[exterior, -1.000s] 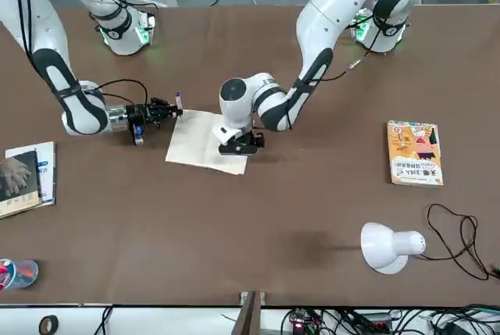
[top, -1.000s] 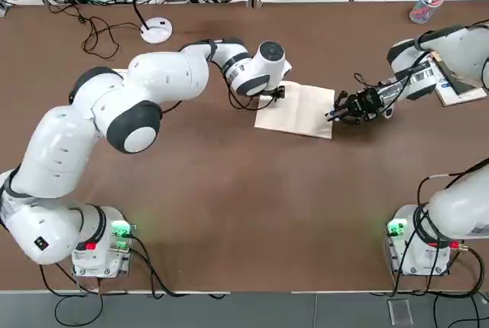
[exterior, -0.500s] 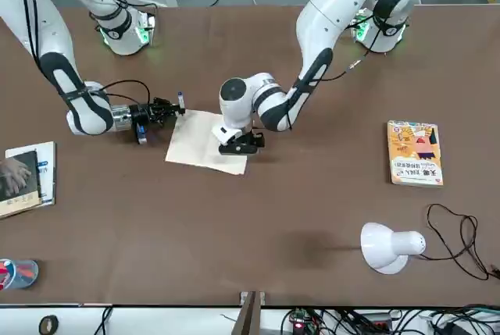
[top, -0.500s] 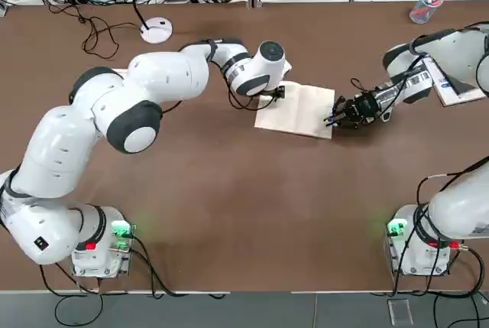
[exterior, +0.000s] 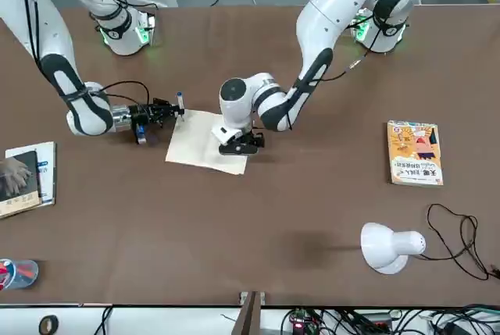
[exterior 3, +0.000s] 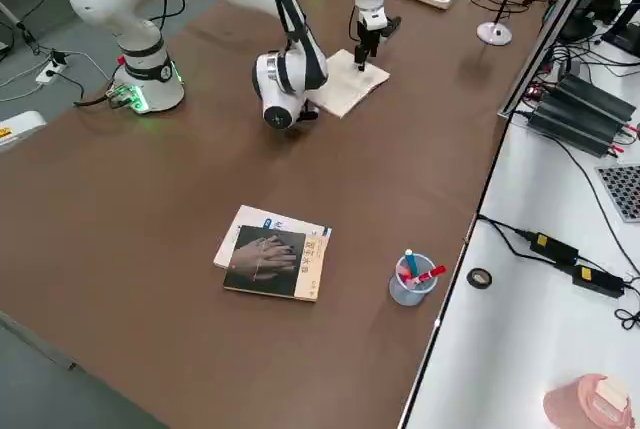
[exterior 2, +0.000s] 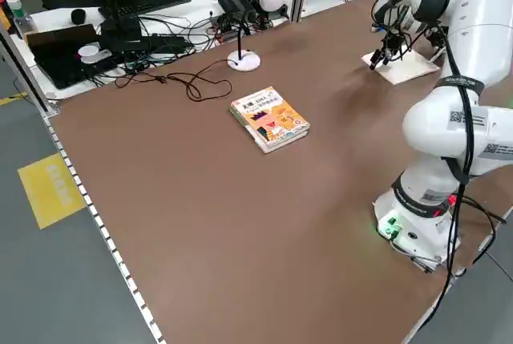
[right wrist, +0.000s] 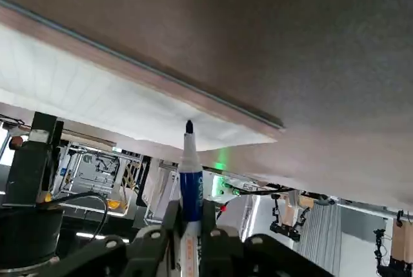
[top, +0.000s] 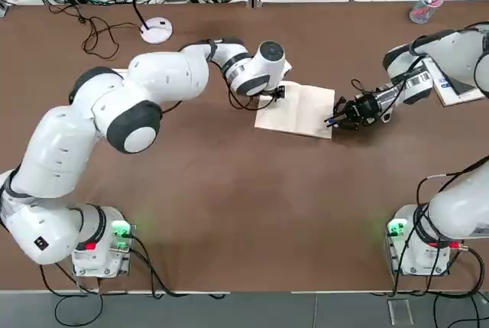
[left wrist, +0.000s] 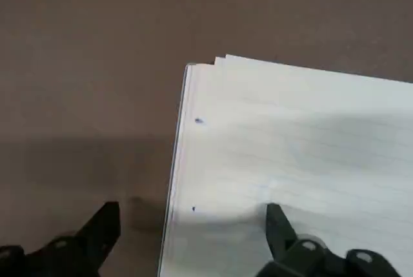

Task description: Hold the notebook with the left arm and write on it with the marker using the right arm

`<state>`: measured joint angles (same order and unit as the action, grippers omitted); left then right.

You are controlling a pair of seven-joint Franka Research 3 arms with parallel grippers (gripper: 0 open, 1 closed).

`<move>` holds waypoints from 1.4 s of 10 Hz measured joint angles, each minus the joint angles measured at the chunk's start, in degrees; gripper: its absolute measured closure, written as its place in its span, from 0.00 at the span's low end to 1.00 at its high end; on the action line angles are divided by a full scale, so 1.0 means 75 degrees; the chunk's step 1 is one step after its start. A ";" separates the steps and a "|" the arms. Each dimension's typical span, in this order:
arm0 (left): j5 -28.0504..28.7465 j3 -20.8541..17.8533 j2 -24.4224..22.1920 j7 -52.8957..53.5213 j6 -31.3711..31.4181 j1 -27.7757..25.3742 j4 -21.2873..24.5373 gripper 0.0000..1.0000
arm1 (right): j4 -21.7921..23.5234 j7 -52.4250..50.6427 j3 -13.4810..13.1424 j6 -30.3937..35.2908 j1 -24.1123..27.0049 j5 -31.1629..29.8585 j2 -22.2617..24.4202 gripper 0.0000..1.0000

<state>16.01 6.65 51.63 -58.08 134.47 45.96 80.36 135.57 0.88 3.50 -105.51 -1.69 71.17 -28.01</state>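
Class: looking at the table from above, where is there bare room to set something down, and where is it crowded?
Bare: the wide stretch between the notebook and the arm bases. Crowded: around the notebook, where the left gripper and the right gripper with the marker meet.

Table: brown table top (top: 229, 190).
Lamp: white desk lamp (exterior: 388, 247), lying on its side near the table edge.
Illustrated book: orange-yellow cover (exterior: 414, 152), flat, well apart from the lamp.
Dark book: hand picture (exterior 3: 272, 262), near a cup of pens (exterior 3: 410, 279).
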 joint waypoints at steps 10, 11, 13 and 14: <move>0.0000 -0.0001 0.0001 0.0000 0.0000 0.0000 0.0000 0.00 | -0.0018 -0.0194 -0.0021 0.0003 -0.0167 0.0011 -0.0052 0.84; 0.0000 -0.0001 0.0001 0.0000 0.0000 0.0000 0.0000 0.00 | -0.0018 -0.0206 -0.0021 0.0005 -0.0188 0.0011 -0.0053 0.84; 0.0000 -0.0001 0.0001 0.0000 0.0000 0.0000 0.0000 0.00 | -0.0018 -0.0215 -0.0021 0.0005 -0.0249 0.0015 -0.0055 0.84; 0.0000 -0.0001 0.0001 0.0000 0.0000 0.0000 0.0000 0.00 | -0.0017 -0.0216 -0.0022 0.0005 -0.0286 0.0028 -0.0056 0.84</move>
<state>16.01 6.64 51.64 -58.08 134.47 45.96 80.36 135.44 -0.74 3.34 -105.47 -3.83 71.38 -28.43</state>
